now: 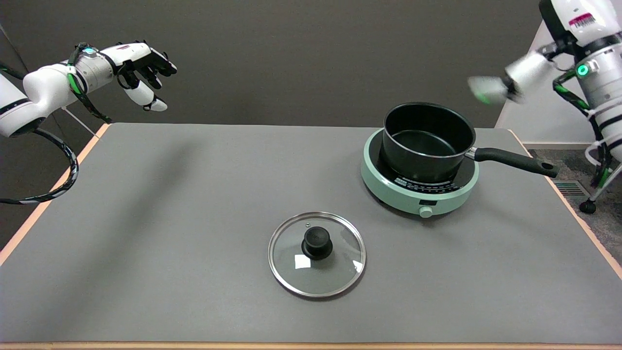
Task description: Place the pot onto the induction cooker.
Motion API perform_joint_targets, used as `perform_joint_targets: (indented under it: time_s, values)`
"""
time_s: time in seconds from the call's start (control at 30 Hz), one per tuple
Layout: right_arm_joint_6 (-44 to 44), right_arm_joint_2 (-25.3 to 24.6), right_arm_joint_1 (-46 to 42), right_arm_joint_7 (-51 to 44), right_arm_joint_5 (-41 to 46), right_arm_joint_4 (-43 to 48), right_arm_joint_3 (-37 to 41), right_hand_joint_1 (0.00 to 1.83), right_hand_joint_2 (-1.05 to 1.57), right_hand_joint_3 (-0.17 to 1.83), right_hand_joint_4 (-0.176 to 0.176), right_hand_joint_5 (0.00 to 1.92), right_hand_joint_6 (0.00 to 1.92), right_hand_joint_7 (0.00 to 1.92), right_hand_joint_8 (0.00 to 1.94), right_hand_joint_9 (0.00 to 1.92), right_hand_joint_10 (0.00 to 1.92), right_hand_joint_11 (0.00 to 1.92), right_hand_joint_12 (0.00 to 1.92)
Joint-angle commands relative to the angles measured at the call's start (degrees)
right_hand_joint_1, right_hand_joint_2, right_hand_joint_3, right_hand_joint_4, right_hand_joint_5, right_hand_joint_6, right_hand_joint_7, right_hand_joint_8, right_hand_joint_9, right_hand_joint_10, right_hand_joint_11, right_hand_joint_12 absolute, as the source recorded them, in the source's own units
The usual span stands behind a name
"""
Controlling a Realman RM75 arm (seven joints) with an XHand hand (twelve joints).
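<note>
The black pot (427,141) stands upright on the pale green induction cooker (419,194) at the table's far right. Its long black handle (515,162) points right, past the cooker's rim. My right hand (491,89) is in the air above and to the right of the pot, well clear of it and of the handle. It is smeared by motion, so how its fingers lie does not show. Nothing is visible in it.
A glass lid (317,253) with a black knob lies flat on the grey table (170,218), in front of the cooker and to its left. The idle left hand (141,68) hangs in the air at the upper left. The table's right edge runs close behind the pot handle.
</note>
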Motion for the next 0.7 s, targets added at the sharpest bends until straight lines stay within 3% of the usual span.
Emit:
perform_joint_targets:
  time_s: [0.03, 0.3, 0.43, 0.57, 0.7]
  values:
    - [-13.17, 3.24, 11.16, 5.40, 15.29, -0.38, -4.38, 0.68, 0.50, 0.98, -0.038, 0.24, 0.17, 0.21, 0.17, 0.17, 0.34, 0.16, 0.63]
    - [-21.96, 3.11, 10.59, 3.27, 18.54, -1.89, 0.70, 0.70, 0.52, 0.99, -0.045, 0.26, 0.17, 0.25, 0.18, 0.24, 0.36, 0.19, 0.65]
    - [-22.33, 3.24, 10.67, 1.98, 18.03, -2.94, 0.84, 0.71, 0.53, 1.00, -0.044, 0.26, 0.17, 0.25, 0.18, 0.25, 0.35, 0.19, 0.65]
    - [-15.43, 3.11, 10.69, -2.55, 14.74, -1.19, -3.63, 0.80, 0.53, 0.99, -0.022, 0.33, 0.16, 0.32, 0.17, 0.37, 0.27, 0.26, 0.64]
    - [-3.02, 2.54, 8.48, -1.01, -0.47, 0.49, -8.74, 0.81, 0.54, 1.03, 0.043, 0.42, 0.19, 0.46, 0.18, 0.48, 0.32, 0.36, 0.78]
